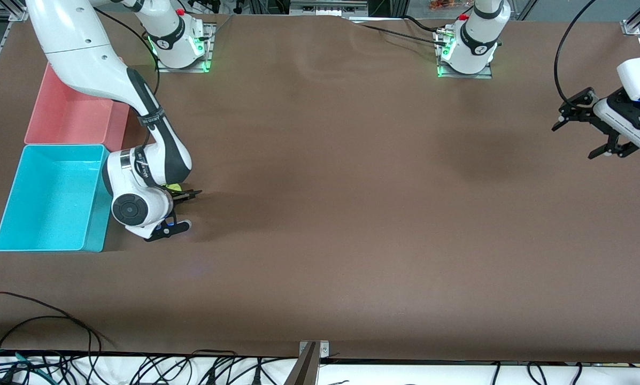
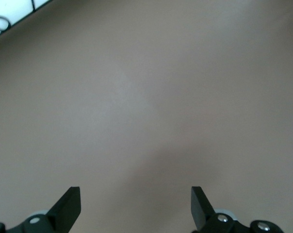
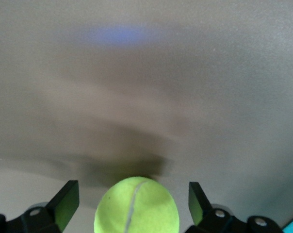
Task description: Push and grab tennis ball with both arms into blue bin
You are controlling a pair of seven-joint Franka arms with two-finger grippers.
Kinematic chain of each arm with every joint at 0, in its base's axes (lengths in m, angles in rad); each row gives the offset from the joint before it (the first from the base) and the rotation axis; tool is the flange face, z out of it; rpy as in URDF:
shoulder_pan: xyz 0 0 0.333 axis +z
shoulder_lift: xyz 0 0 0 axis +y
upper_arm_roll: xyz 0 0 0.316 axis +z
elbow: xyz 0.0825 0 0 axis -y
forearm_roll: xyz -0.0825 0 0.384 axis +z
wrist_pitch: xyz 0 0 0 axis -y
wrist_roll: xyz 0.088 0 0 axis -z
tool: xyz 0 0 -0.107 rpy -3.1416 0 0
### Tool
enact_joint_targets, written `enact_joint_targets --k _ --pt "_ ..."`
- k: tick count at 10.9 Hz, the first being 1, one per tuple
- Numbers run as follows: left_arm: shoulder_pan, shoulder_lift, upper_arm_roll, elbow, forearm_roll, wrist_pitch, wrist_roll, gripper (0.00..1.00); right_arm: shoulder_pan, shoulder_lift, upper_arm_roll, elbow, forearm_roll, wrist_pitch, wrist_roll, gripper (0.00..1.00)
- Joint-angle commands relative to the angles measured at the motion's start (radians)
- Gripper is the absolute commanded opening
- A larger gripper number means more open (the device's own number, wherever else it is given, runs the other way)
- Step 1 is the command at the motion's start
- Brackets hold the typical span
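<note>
Right gripper: your right gripper [image 1: 183,209] sits low at the table, just beside the blue bin, at the right arm's end of the table. Its jaws stand wide apart, one finger on each side of the tennis ball, and you can see a gap between the ball and each finger [image 3: 66,204] in the right wrist view, so it is not clamped on anything.
Tennis ball: you find the tennis ball [image 3: 136,206] between the right gripper's fingers, resting on the table. In the front view only a sliver of yellow-green [image 1: 172,187] shows beside the wrist of the right arm [image 1: 154,166]. Its curved seam faces the wrist camera.
Blue bin: the blue bin [image 1: 9,200] stands on the table near the front camera's side of the pink bin, its rim touching or almost touching that bin. You can see nothing inside it. The ball is outside it, just past the wall that faces the middle of the table.
Pink bin: the pink bin [image 1: 41,115] lies farther from the front camera than the blue one, partly covered by the right arm.
Left gripper: your left gripper [image 1: 584,128] hangs in the air over the left arm's end of the table, well apart from the ball. Its jaws are spread wide with nothing between them; you see only bare brown table [image 2: 146,97] under it. This arm is moving.
</note>
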Motion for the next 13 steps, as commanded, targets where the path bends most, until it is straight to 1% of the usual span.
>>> enact_joint_targets --k 1,2,3,4,5,7,9,10,11,12,13 --pt "-0.014 0.004 -0.059 0.136 0.107 -0.177 -0.209 1.00 -0.011 -0.003 -0.002 -0.003 -0.043 -0.035 -0.012 1.00" --pt "-0.016 0.004 -0.094 0.163 0.168 -0.208 -0.270 1.00 -0.014 -0.002 -0.002 -0.002 -0.042 -0.101 -0.007 1.00" --pt "-0.014 0.004 -0.131 0.176 0.223 -0.227 -0.337 1.00 -0.012 0.001 -0.002 -0.003 -0.043 -0.111 -0.007 1.00" --pt "-0.014 0.004 -0.144 0.186 0.234 -0.262 -0.387 1.00 -0.017 0.007 -0.002 -0.003 -0.043 -0.112 -0.012 1.00" --pt "-0.014 0.004 -0.144 0.214 0.234 -0.300 -0.408 1.00 -0.023 0.018 -0.002 0.000 -0.040 -0.103 -0.001 0.98" --pt "-0.014 0.004 -0.141 0.258 0.234 -0.368 -0.479 1.00 -0.017 0.017 -0.001 0.008 -0.042 -0.102 -0.004 0.98" --pt "-0.014 0.004 -0.133 0.285 0.222 -0.385 -0.578 1.00 -0.023 0.021 -0.002 0.018 -0.045 -0.085 -0.010 0.98" --pt "-0.013 0.004 -0.131 0.285 0.216 -0.385 -0.609 1.00 -0.027 0.023 -0.002 0.012 -0.045 -0.091 -0.012 0.88" --pt "-0.016 0.004 -0.134 0.285 0.217 -0.385 -0.625 1.00 -0.035 0.024 -0.002 0.009 -0.045 -0.094 -0.012 0.70" --pt "-0.020 0.004 -0.141 0.285 0.216 -0.385 -0.670 1.00 -0.040 0.026 -0.002 0.011 -0.045 -0.094 -0.013 0.49" --pt "-0.031 0.004 -0.147 0.285 0.216 -0.385 -0.748 1.00 -0.037 0.029 -0.001 0.011 -0.045 -0.095 -0.012 0.34"
